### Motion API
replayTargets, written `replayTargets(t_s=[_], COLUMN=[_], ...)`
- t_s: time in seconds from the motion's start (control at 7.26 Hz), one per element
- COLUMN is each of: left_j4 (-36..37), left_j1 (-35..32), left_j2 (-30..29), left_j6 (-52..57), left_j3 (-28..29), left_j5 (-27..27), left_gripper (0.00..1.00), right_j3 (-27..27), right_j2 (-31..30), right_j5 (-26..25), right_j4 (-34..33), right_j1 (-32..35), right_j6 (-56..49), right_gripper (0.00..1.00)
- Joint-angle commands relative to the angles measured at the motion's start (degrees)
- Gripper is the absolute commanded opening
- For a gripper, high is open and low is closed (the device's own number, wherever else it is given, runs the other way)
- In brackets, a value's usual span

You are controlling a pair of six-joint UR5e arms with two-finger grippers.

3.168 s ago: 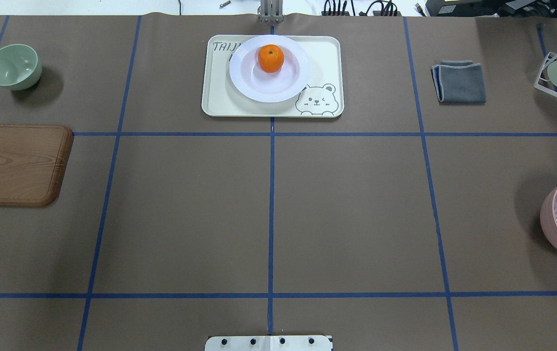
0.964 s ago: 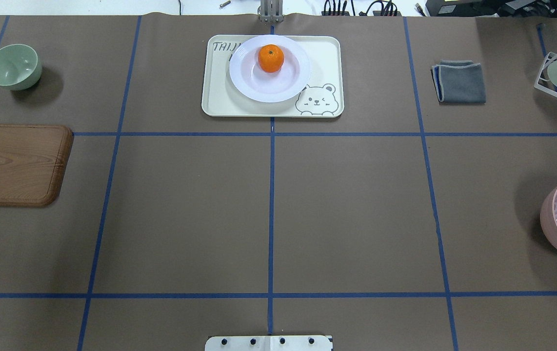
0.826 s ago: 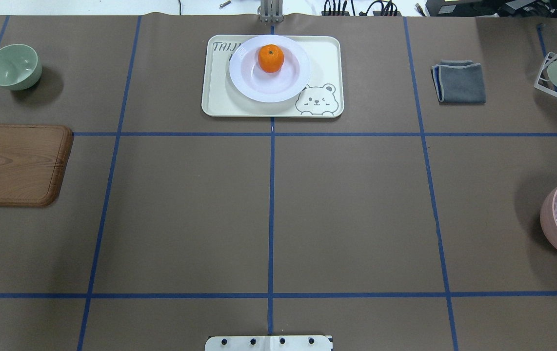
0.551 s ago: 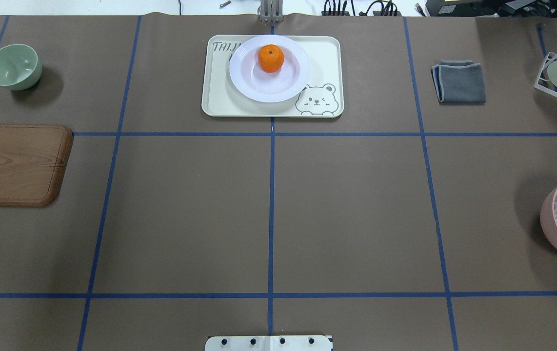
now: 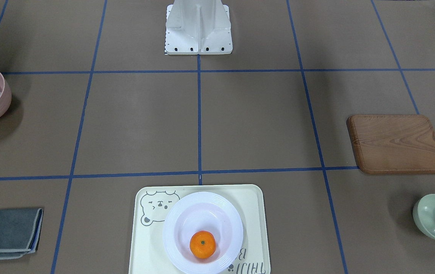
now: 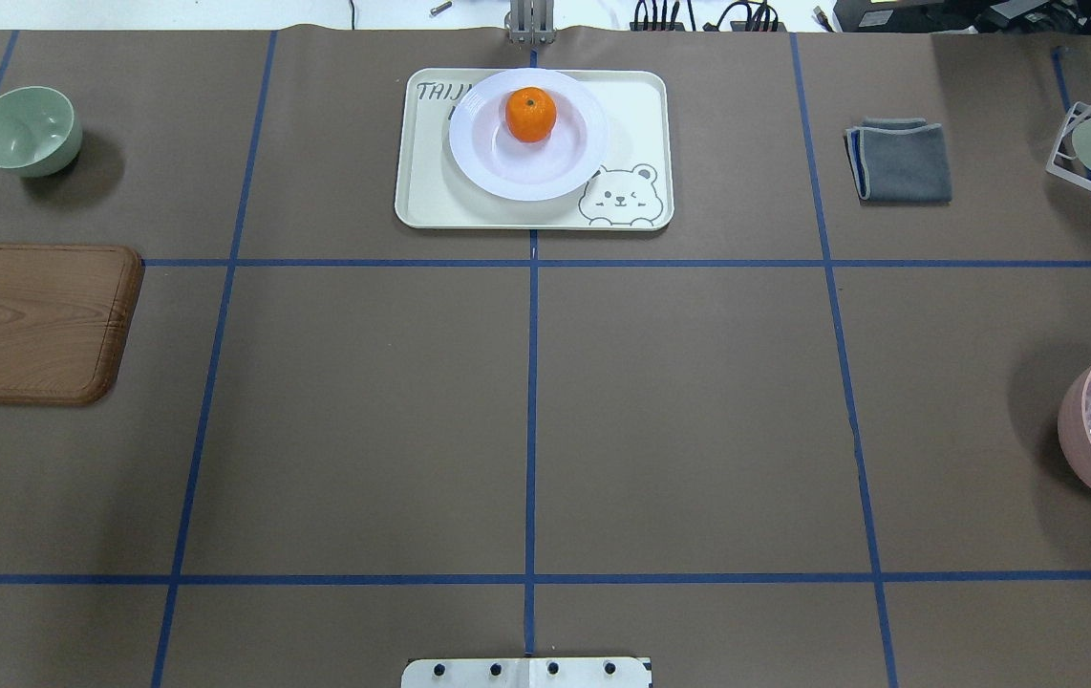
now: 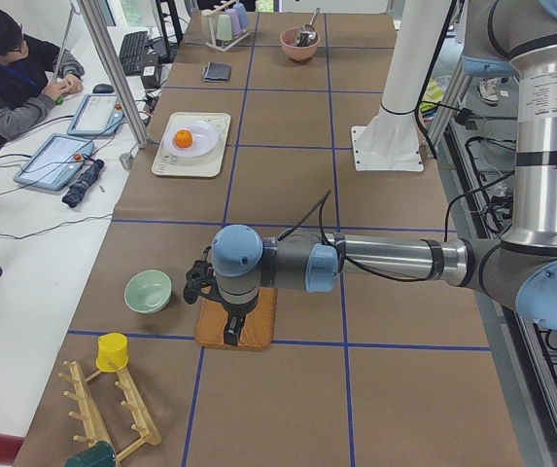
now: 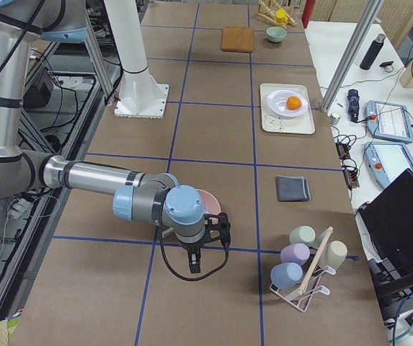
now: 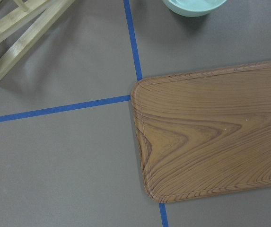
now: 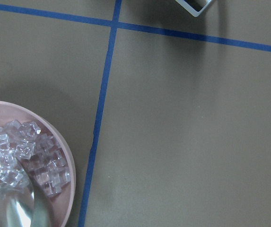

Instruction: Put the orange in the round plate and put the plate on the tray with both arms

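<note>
Hovering level, outstretched — left arm (image 7: 385,261) above wooden board (image 7: 261,323)

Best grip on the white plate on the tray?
On the round plate, pinch the wide ribbed rim from above, at its left and right edges. The tray is bare beside both, and a level two-sided lift probably keeps the orange from rolling.

The brown-covered table (image 6: 679,411) is lying flat under its grid of blue tape lines (image 6: 531,411), and the tray (image 6: 431,182) is sitting at the far middle edge. On the robot's left the green bowl (image 6: 27,131) and wooden board (image 6: 25,320) are resting well apart from it. On the right the grey cloth (image 6: 901,161) and pink bowl (image 6: 1076,430) are sitting.
</note>
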Motion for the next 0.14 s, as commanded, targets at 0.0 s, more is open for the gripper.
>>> replayTargets(t_s=[0.0], left_j4=[-0.02], left_j1=[0.0], left_j2=[0.0], left_j6=[0.0], left_j3=[0.0], left_j5=[0.0], left_gripper=[1.0], right_j3=[0.0], right_j2=[0.0], right_j5=[-0.09], right_j4=[0.0], right_j1=[0.0], right_j6=[0.0], right_gripper=[1.0])
